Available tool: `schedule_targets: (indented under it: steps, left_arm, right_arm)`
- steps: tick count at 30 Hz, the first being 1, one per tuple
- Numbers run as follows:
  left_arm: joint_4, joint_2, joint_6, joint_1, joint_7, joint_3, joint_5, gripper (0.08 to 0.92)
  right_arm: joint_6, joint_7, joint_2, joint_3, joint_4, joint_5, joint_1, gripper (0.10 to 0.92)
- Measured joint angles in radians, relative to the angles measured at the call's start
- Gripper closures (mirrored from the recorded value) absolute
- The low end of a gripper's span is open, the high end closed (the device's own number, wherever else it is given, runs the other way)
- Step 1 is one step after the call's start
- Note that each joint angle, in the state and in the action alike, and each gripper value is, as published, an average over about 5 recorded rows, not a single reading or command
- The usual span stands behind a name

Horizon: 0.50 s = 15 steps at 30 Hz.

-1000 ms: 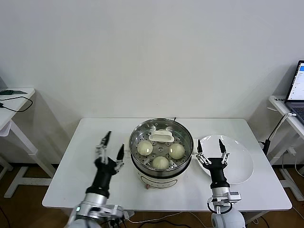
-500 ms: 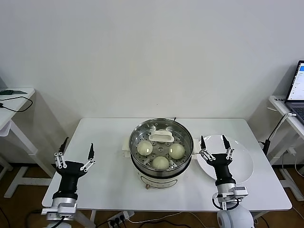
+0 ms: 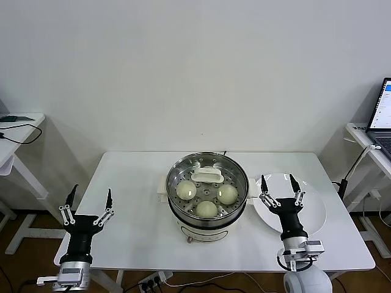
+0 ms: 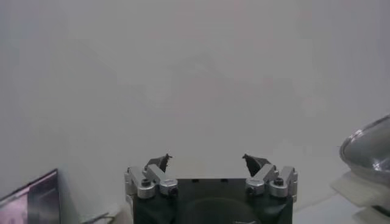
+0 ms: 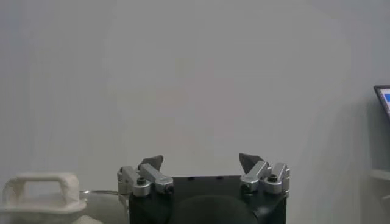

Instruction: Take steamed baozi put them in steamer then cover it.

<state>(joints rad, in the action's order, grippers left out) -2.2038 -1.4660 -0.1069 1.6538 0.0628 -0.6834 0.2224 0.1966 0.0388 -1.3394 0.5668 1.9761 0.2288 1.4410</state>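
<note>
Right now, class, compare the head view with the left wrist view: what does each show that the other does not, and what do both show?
Head view only: three baozi inside the steamer under a lid with a white handle, the white plate, the table, and the open right gripper over the plate. Left wrist view only: a laptop screen at the lower left. Both: the open, empty left gripper and the steamer's edge.

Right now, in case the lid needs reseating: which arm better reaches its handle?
Right, probably: the right gripper hovers over the plate beside the steamer; the left gripper hangs farther off, at the table edge.
</note>
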Motion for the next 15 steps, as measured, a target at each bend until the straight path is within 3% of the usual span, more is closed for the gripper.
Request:
schedule_targets:
  steps: [15]
  left_arm:
    - [0.008, -0.006, -0.023, 0.019, -0.002, 0.005, -0.052, 0.177]
  right_arm:
    - [-0.006, 0.016, 0.005, 0.037, 0.018, 0.007, 0.043, 0.203]
